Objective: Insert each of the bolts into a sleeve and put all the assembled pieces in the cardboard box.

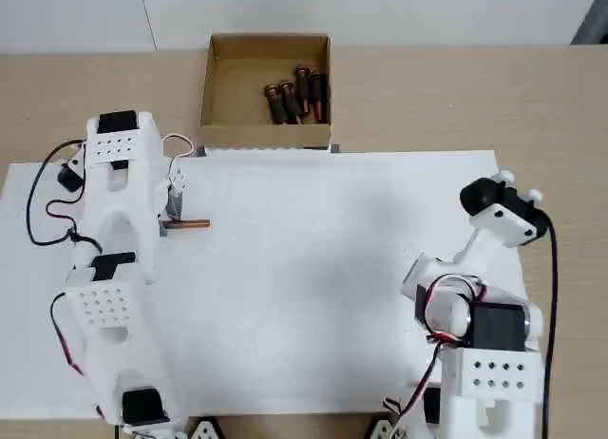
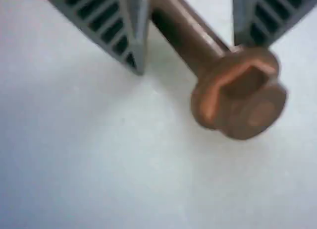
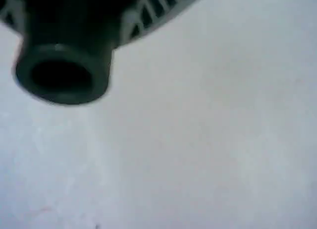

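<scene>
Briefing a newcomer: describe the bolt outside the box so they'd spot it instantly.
On the white sheet, near the cardboard box, find the left claw. It holds the bolt: copper-coloured and bare, unlike the sleeved pieces inside the box.

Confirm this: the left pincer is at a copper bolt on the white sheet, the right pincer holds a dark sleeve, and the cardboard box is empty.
Wrong on the box. The high view shows the cardboard box holding several assembled pieces, not empty. The left pincer is at the copper bolt and the right pincer holds the dark sleeve, as stated.
</scene>
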Action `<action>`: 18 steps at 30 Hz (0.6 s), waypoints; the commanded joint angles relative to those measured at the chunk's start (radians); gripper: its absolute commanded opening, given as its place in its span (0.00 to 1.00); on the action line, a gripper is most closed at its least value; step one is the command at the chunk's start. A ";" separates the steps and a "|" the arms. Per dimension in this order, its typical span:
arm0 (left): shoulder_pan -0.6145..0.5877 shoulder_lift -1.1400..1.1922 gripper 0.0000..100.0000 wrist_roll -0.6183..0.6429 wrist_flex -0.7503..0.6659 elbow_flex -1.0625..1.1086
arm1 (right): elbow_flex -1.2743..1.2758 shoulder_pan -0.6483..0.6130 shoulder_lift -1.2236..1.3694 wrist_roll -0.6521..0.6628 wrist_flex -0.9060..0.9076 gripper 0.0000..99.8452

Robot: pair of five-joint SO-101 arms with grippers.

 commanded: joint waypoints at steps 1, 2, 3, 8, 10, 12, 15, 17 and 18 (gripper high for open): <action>0.000 -0.011 0.11 -0.006 0.029 0.002 | -0.005 0.004 -0.018 -0.008 -0.018 0.00; 0.000 -0.011 0.11 -0.006 0.029 0.002 | -0.005 0.004 -0.018 -0.008 -0.018 0.00; 0.000 -0.009 0.10 -0.006 0.029 0.002 | -0.005 0.004 -0.018 -0.008 -0.018 0.00; -0.002 -0.008 0.00 -0.003 0.003 0.015 | -0.005 0.002 -0.018 -0.008 -0.018 0.00; -0.002 -0.008 0.01 -0.003 -0.008 0.016 | -0.005 0.002 -0.018 -0.008 -0.018 0.00; -0.002 -0.008 0.01 -0.003 -0.015 0.019 | -0.005 0.002 -0.018 -0.008 -0.018 0.00; -0.002 -0.009 0.01 -0.003 -0.015 0.019 | -0.005 0.002 -0.018 -0.008 -0.018 0.00; 0.000 -0.011 0.01 -0.005 -0.009 0.015 | -0.005 0.002 -0.018 -0.008 -0.018 0.00; 0.003 -0.017 0.01 -0.006 -0.006 0.015 | -0.005 0.002 -0.018 -0.008 -0.018 0.00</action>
